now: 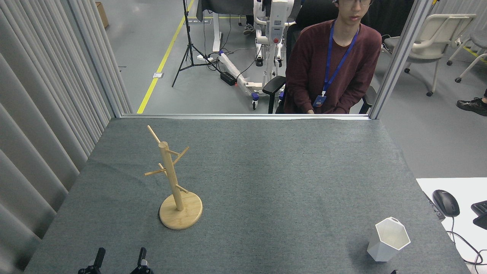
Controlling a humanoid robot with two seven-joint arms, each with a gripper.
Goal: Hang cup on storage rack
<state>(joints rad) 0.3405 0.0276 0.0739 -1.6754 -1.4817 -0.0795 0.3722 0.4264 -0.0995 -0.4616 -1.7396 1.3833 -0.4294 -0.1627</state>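
Cup (388, 239) far right of left gripper (120, 257), fingers apart; rack (174, 182) just beyond.

Table (266, 182): flat top covered in grey felt-like cloth, pale metal strip along far edge. Slight crease in cloth left of storage rack (175, 186). Storage rack: light bamboo, round disc base flat on cloth, upright post, thin angled pegs; stands in left half of table. Cup (388, 239): white, faceted, hexagonal mouth, small loop handle at far rim; stands upright on cloth, well apart from rack, far to rack's right and nearer to near edge, close to table's right edge.
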